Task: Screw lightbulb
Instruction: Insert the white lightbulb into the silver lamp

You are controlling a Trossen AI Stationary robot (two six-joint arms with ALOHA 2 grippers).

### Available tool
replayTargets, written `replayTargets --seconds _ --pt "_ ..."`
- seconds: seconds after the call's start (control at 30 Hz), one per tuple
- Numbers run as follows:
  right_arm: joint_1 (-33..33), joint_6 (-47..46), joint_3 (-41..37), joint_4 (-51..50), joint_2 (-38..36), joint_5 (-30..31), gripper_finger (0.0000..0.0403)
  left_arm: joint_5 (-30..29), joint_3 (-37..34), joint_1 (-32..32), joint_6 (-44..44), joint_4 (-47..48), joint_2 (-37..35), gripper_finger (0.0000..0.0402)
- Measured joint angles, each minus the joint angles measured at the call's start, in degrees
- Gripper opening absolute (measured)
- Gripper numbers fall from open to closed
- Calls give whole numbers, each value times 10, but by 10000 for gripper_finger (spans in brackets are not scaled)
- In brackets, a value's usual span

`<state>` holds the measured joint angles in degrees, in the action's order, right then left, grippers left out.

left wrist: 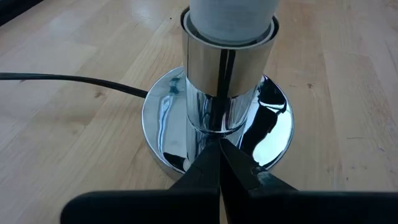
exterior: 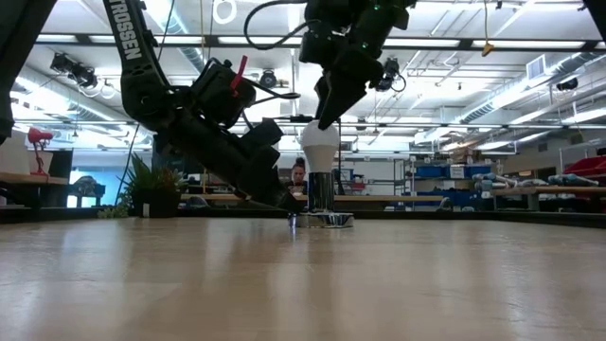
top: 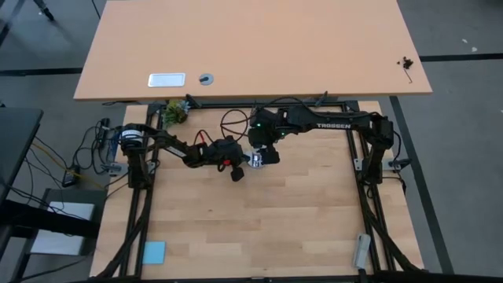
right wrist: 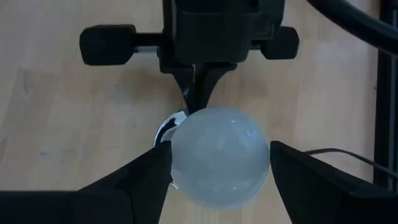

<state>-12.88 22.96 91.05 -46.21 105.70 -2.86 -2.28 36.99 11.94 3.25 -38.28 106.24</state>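
Judging bulb seated: lightbulb (exterior: pixel 320 144) upright in chrome socket (left wrist: pixel 227 68), frame centre. Our left gripper (left wrist: pixel 221 171), jaws together, presses socket base. Our right gripper (right wrist: pixel 214 165) straddles bulb, jaws apart, touching both sides. Final tightening maybe left.

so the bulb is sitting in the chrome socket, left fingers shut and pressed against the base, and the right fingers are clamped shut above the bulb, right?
Not quite: the right gripper is open, its fingers either side of the lightbulb, as the right wrist view shows. The rest holds: the bulb sits in the chrome socket, the left gripper shut at its base.
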Motion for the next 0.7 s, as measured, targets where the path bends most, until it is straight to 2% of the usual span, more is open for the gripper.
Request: replayTargets --seconds 0.17,0.33,0.43,0.53,0.7 --pt "1 -90 -2 2 -1 20 251 0 0 0 0 0 0 2" --pt "5 -304 -2 -3 -1 43 241 0 0 0 0 0 0 2" --pt "11 -386 -2 -3 -1 43 244 0 0 0 0 0 0 2" --pt "19 -378 -3 8 0 44 254 0 0 0 0 0 0 2" --pt "24 -314 -2 9 -6 44 272 0 0 0 0 0 0 2"
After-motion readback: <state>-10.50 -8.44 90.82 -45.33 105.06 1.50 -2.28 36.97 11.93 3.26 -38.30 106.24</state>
